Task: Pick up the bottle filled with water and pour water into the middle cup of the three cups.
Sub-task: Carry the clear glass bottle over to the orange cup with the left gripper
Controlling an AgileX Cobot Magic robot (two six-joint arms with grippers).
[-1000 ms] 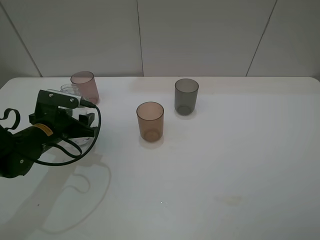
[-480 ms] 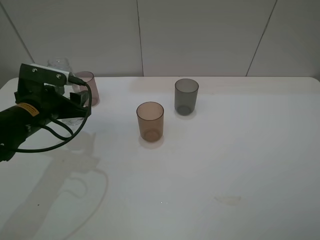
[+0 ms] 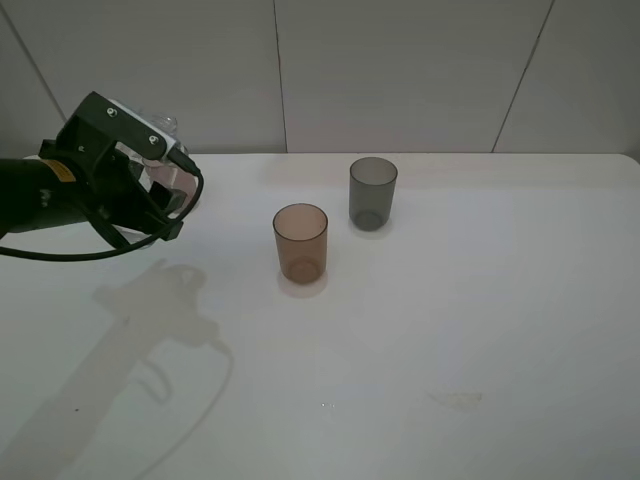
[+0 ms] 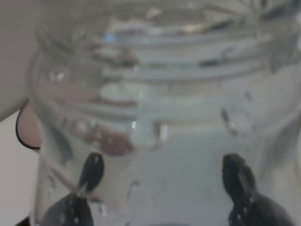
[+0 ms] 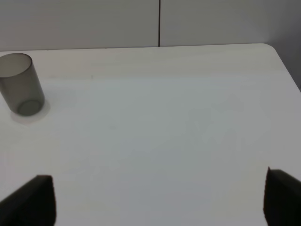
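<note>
My left gripper [image 3: 160,192] is shut on the clear bottle [image 3: 164,125] and holds it raised above the table's far left. In the left wrist view the bottle [image 4: 160,108] fills the frame with its threaded neck, gripped between two dark fingertips [image 4: 91,172]. The pinkish-mauve cup [image 3: 183,183] is mostly hidden behind the gripper; its rim shows in the left wrist view [image 4: 26,134]. The amber-brown middle cup [image 3: 300,243] stands upright to the right of the gripper. The dark-grey cup [image 3: 372,193] stands further back right. My right gripper [image 5: 160,193] is open and empty, out of the high view.
The white table [image 3: 450,320] meets a pale panelled wall [image 3: 400,70] at the back. The right wrist view shows the grey cup [image 5: 21,84] at the far left and the table's right edge [image 5: 282,66].
My left gripper has lifted the bottle off the table beside the pinkish cup, risen higher and turned. The cups have not moved.
</note>
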